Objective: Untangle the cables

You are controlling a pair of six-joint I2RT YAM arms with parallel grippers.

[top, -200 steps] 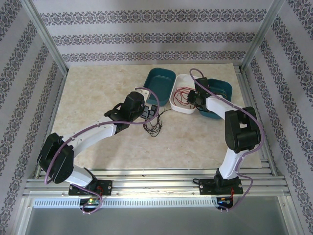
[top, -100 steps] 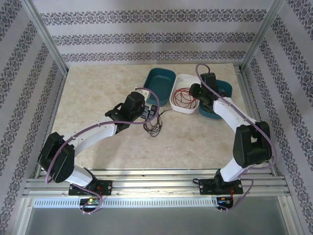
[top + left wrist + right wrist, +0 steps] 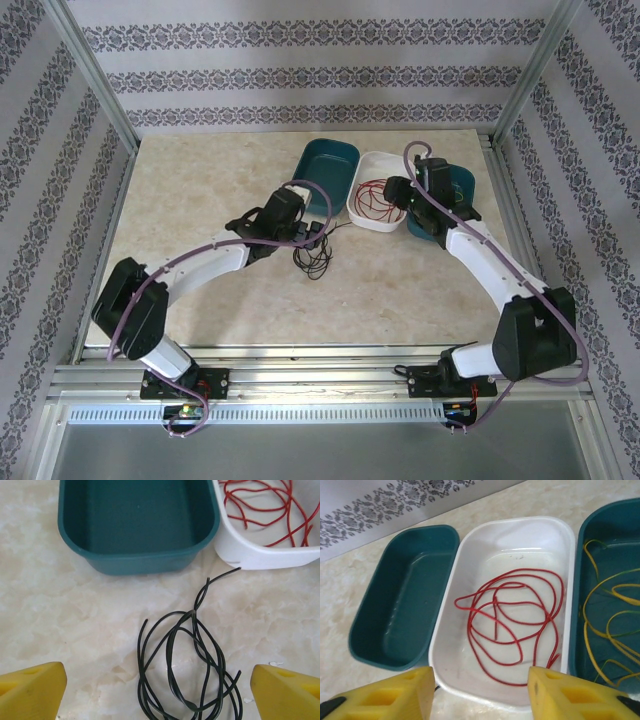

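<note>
red cable (image 3: 512, 625): in white tray (image 3: 470, 555) | yellow cable (image 3: 610, 625): right teal tray (image 3: 630, 510) | left teal tray (image 3: 400, 595): bare

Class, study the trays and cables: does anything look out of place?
Yes: the black cable lies loose on the table before the empty teal tray, while the red cable and yellow cable sit inside theirs.

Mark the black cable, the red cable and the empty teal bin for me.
black cable (image 3: 193, 613), left wrist view, where strands cross at the coil's top.
red cable (image 3: 548, 616), right wrist view, bunched strands on its right side.
empty teal bin (image 3: 145, 562), left wrist view, its near outer wall.
</note>
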